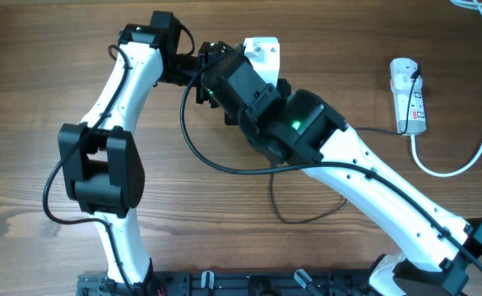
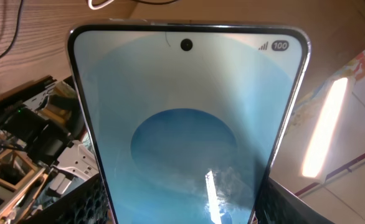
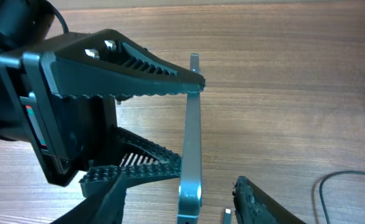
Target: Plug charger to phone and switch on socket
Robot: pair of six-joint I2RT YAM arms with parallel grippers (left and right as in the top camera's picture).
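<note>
**A:** Where the two arms meet at the far middle of the table (image 1: 44, 49), how do they stand?

**B:** The left arm (image 1: 134, 82) comes up from the near edge, bends at the elbow and reaches away and to the right. The right arm (image 1: 373, 181) stretches diagonally from the near right corner. Its wrist lies over the other's tip, so from overhead neither set of fingers shows.

**A:** And the phone?

**B:** Only the wrist cameras show it clearly. From the left wrist the phone (image 2: 182, 124) fills the picture, blue screen facing the lens and camera hole at the top. The left gripper (image 2: 185, 202) is clamped across its long edges low down. From the right wrist it appears edge-on, a thin upright strip against the wood, with the left gripper's toothed fingers on it.

**A:** The right gripper?

**B:** The right gripper (image 3: 182, 199) has its jaws apart, one finger on either side of the strip's lower end with a gap to each. It is grasping nothing.

**A:** Charger and socket?

**B:** The socket (image 1: 408, 97) appears in the overhead view alone, lying well off to the right. A black plug sits in its far end and the white cord (image 1: 459, 168) curls away from it. The charger (image 1: 371, 129) runs leftward from there under the right arm and loops on the wood near both arms. I cannot pick out its connector tip, and the switches are too small to read
</note>
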